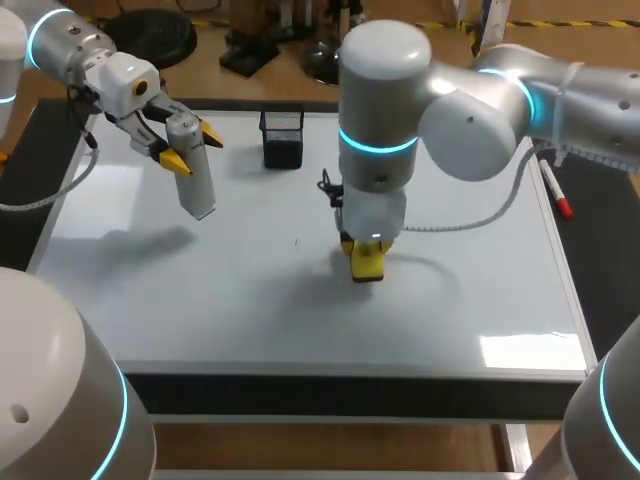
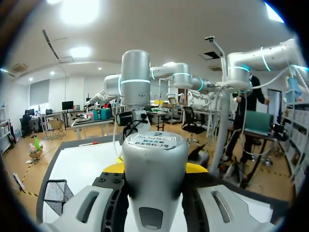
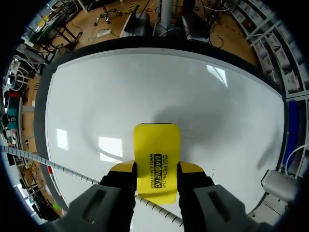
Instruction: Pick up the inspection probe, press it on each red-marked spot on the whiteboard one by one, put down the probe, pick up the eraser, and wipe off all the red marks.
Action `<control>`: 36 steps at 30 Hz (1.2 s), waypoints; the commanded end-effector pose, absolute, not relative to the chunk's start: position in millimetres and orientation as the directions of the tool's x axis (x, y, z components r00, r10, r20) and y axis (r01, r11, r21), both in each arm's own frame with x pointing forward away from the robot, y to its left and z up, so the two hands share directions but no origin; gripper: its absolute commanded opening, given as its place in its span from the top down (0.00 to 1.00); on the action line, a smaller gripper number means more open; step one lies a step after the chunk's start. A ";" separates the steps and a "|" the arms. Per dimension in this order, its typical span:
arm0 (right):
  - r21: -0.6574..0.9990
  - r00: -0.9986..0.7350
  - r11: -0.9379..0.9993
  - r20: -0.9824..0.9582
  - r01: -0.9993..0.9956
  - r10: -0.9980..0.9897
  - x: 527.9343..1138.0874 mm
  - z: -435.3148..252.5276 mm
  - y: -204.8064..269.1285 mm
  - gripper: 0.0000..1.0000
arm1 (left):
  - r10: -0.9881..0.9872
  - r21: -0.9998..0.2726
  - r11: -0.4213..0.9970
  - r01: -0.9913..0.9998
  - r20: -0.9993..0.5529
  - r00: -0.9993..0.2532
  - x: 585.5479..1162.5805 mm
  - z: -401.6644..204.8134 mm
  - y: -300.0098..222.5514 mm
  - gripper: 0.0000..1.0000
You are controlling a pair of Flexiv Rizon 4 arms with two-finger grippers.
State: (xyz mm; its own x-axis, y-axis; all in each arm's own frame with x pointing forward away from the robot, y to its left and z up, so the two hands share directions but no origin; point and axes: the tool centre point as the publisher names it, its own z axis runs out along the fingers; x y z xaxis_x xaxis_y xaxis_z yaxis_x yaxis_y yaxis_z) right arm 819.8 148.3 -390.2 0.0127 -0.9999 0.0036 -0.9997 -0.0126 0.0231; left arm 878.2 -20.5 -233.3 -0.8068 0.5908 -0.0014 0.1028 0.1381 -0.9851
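L hand [image 1: 192, 148] is clamped on the inspection probe [image 1: 197, 185], held tilted above the whiteboard [image 1: 220, 310] at approx 10 o'clock. R hand [image 3: 157, 168] grips the yellow eraser [image 3: 157, 145] from both sides, eraser held above the board near centre. Black mesh cup [image 1: 283, 138] sits at 12 o'clock, and a red-capped marker [image 1: 553, 190] lies by the board's 3 o'clock edge.

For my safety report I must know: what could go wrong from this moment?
The left gripper holds the probe in the air above the whiteboard; if the grip slips, it may fall on the board. The right gripper holds the eraser above the board; a wide wipe might hit the black mesh holder.
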 end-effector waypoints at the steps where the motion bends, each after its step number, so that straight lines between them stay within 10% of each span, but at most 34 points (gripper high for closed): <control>1: 0.016 0.006 -0.006 -0.019 -1.000 -1.000 820.6 -378.3 135.1 1.00 | 0.590 -0.985 0.140 0.104 -0.001 -0.807 877.5 -231.7 -20.5 1.00; 36: -0.054 0.037 -0.037 0.007 -0.998 -0.999 874.7 -367.9 125.8 1.00 | 0.590 -0.985 0.140 0.104 -0.001 -0.807 877.5 -231.7 -20.5 1.00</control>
State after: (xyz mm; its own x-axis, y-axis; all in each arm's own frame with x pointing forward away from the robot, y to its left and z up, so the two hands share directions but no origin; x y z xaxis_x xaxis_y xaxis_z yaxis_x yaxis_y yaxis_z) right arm 860.2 120.7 -369.4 0.0325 -0.9993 -0.0210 -0.9973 -0.0311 -0.0670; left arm 878.2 -20.5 -233.3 -0.8068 0.5908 -0.0014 0.1029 0.1381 -0.9851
